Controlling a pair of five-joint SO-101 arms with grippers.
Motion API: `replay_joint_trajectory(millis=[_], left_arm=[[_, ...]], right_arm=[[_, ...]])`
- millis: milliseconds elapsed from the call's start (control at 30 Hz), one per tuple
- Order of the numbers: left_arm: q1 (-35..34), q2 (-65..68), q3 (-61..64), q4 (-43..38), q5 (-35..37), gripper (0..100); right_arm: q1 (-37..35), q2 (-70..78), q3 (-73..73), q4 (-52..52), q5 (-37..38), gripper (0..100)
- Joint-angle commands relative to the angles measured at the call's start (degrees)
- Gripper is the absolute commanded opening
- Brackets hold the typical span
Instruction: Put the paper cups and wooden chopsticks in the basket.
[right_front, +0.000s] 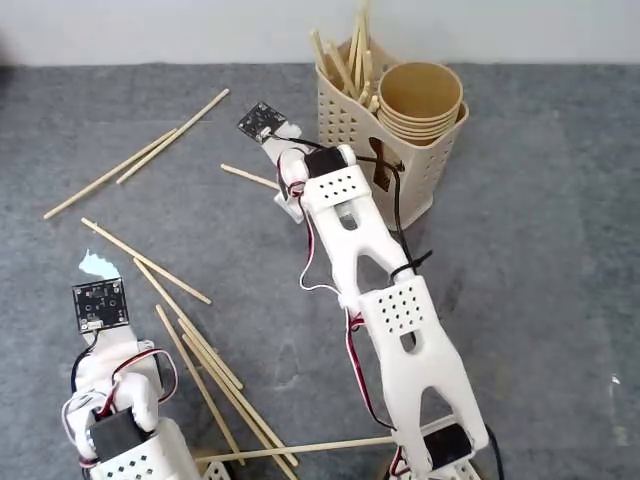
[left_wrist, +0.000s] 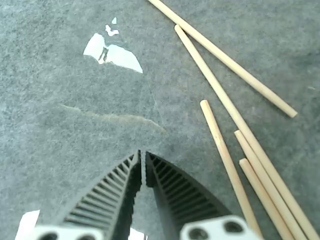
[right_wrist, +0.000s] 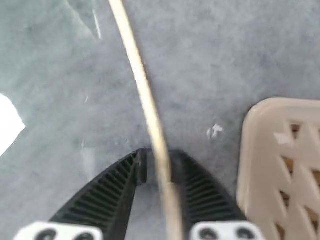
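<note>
A beige basket (right_front: 415, 190) at the back of the table holds stacked paper cups (right_front: 420, 95) and several chopsticks (right_front: 350, 55). My right gripper (right_wrist: 159, 167) is shut on a wooden chopstick (right_wrist: 145, 100), just beside the basket's wall (right_wrist: 280, 165). That chopstick (right_front: 250, 177) lies left of the basket in the high view. My left gripper (left_wrist: 142, 157) is shut with nothing in it, low over the grey mat near the front left. Several loose chopsticks (left_wrist: 235, 105) lie close beside it.
More chopsticks are scattered on the mat: a pair at the back left (right_front: 140, 160), one at mid left (right_front: 145, 260), a bundle near the front (right_front: 215, 385) and one across the front (right_front: 300, 448). A shiny scrap (left_wrist: 112, 50) lies ahead of the left gripper.
</note>
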Motion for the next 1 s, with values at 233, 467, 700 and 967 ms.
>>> replay_joint_trajectory(millis=[233, 467, 700, 967], left_arm=[[0.26, -0.97, -0.48, 0.18, -0.18, 1], [0.26, -0.97, -0.48, 0.18, -0.18, 1], [0.26, -0.97, -0.48, 0.18, -0.18, 1], [0.26, -0.97, -0.48, 0.18, -0.18, 1]], right_arm=[[-5.67, -1.01, -17.23, 22.02, 0.7, 0.8], [-7.52, -4.88, -27.87, 26.15, 0.26, 0.8], [-7.08, -16.4, -28.04, 23.87, -2.11, 0.8], [-6.2, -26.68, -28.13, 12.79, -2.73, 0.8]])
